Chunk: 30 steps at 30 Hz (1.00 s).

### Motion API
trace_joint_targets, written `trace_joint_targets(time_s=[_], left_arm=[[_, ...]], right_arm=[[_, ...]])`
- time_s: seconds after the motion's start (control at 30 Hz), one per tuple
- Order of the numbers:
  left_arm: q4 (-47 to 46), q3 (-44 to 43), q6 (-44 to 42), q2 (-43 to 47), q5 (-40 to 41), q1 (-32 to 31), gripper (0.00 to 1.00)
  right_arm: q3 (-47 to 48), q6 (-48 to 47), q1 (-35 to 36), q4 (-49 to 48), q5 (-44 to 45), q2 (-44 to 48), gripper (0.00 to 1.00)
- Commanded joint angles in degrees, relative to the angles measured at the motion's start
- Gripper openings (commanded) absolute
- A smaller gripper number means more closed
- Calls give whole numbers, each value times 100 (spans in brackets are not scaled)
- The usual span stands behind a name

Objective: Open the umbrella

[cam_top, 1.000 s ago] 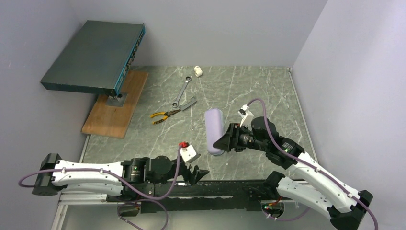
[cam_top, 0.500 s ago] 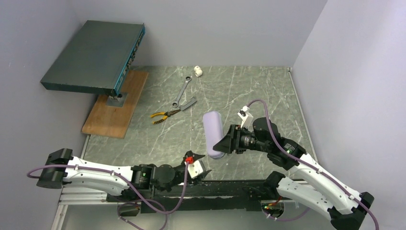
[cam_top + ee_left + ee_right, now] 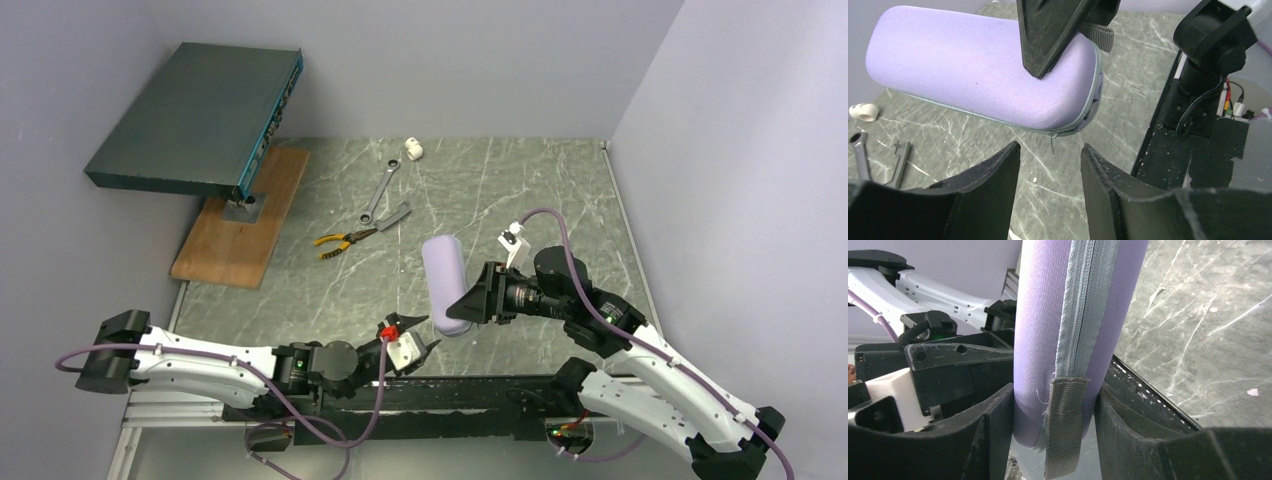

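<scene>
Because the task cannot begin until its container is undone, everything here is arranged around the case rather than the umbrella. The grey marble-patterned table (image 3: 520, 190) carries a dark flat box on a stand (image 3: 195, 118) over a wooden board (image 3: 240, 220) at the far left, well apart from the work.

The lilac hard-shell case (image 3: 445, 280) is held over the middle of the table. The right gripper (image 3: 1054, 415) is clamped across its width, one finger on each broad side. It appears to hold the case raised off the table with the grey zipper seam (image 3: 1083, 305) turned outward, probably so the other arm can reach the seam.

The case is zipped shut all along the visible seam. The umbrella is not in view anywhere, so it is presumably inside.

The left gripper (image 3: 1050, 150) stands partly open and empty just below the case's near end. Its jaws are lined up on the small metal zipper pull (image 3: 1052, 144), which hangs from the corner a little beyond the fingertips. Judging by that, the step in hand is pinching the pull to run the zip round.

A webbing strap (image 3: 1065, 425) dangles from the same end and could get caught instead.

Pliers (image 3: 345, 241), a wrench (image 3: 380, 190) and a small white fitting (image 3: 412, 150) lie at the far side, untouched.
</scene>
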<state>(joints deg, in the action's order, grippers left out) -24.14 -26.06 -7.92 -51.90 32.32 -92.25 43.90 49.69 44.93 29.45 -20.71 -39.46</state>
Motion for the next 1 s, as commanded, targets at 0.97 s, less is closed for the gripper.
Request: trace_joint_targets(time_s=[0.97], left_arm=[[-465,-459,-441,-274,469,-39,57]], right_arm=[[417,115,20,-356,-222,158,0]])
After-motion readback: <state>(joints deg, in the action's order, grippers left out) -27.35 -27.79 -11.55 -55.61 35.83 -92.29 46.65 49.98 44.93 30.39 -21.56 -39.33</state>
